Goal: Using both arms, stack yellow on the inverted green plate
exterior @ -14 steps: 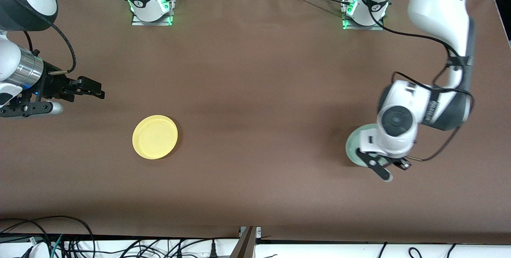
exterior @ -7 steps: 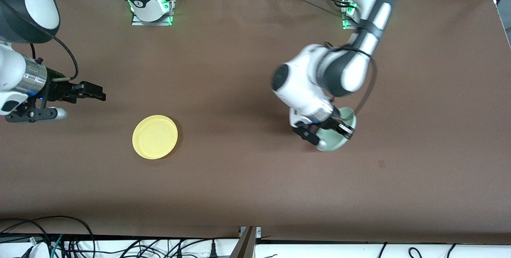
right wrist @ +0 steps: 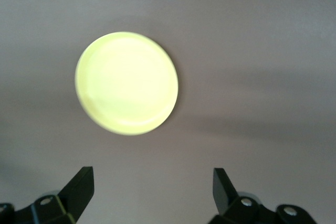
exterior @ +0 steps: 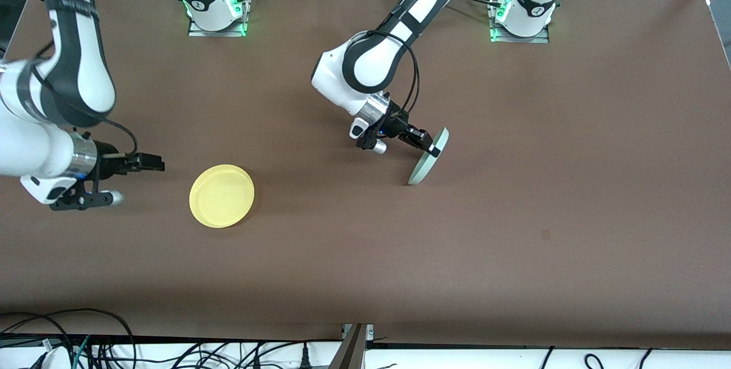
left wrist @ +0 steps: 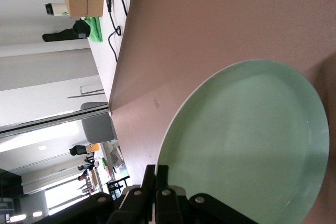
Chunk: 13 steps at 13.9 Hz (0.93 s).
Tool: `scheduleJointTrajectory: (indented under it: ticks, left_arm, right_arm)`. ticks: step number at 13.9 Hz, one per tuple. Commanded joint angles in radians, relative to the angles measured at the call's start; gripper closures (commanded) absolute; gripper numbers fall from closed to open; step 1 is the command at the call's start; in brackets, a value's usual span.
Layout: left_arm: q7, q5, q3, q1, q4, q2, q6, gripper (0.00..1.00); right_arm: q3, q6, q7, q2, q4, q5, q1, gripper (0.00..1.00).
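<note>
Swinging toward the table's middle since a second ago, the left gripper (exterior: 427, 144) is pinching the rim of the round, pale mint-green plate (exterior: 429, 157), tilted on edge, its fingertips hidden. The right gripper (exterior: 149, 161), fingers wide apart and empty, is hovering beside the round pale-yellow plate (exterior: 221, 195), lying flat toward the right arm's end.

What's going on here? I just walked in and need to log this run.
The left arm's tool is shut on the rim of the green plate, holding it tipped on edge over the middle of the table. The yellow plate lies flat, rim up, toward the right arm's end. The right arm's tool hangs open beside the yellow plate without touching it. Nothing is stacked yet.
</note>
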<state>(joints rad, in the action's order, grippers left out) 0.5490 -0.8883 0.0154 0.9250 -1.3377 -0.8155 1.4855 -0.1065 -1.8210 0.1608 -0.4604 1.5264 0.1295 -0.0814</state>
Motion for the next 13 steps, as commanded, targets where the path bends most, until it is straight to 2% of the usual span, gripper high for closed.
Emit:
scheduleJointTrajectory:
  ticks: [1, 3, 5, 6, 7, 9, 11, 13]
  left_arm:
    - [0.052, -0.017, 0.015, 0.047, 0.040, -0.043, -0.030, 1.00]
    - [0.092, -0.005, 0.009, 0.067, 0.067, -0.067, -0.030, 1.00]
    - [0.126, 0.044, 0.006, 0.067, 0.074, -0.065, -0.018, 1.00]
    - [0.127, 0.073, 0.006, 0.066, 0.089, -0.064, 0.001, 0.59]
    - [0.129, 0.112, 0.006, 0.061, 0.115, -0.065, 0.033, 0.01]
    - [0.132, 0.263, 0.006, 0.037, 0.175, -0.060, 0.108, 0.00]
    - [0.141, 0.461, 0.008, -0.001, 0.230, -0.059, 0.198, 0.00]
    - [0.166, 0.642, 0.012, -0.032, 0.232, -0.053, 0.277, 0.00]
  right_arm:
    - [0.005, -0.140, 0.043, -0.133, -0.005, 0.001, 0.011, 0.00]
    - [0.007, -0.256, 0.039, -0.210, -0.005, 0.002, 0.005, 0.00]
    - [0.008, -0.316, 0.034, -0.254, -0.005, 0.002, 0.000, 0.00]
    - [0.008, -0.320, 0.026, -0.267, -0.005, 0.004, -0.006, 0.00]
    - [0.008, -0.325, 0.025, -0.273, -0.003, 0.007, -0.015, 0.00]
    - [0.008, -0.325, 0.016, -0.277, 0.000, 0.010, -0.015, 0.05]
    - [0.008, -0.328, -0.018, -0.297, 0.000, 0.009, -0.026, 0.28]
    - [0.008, -0.333, -0.020, -0.299, 0.003, 0.009, -0.027, 0.52]
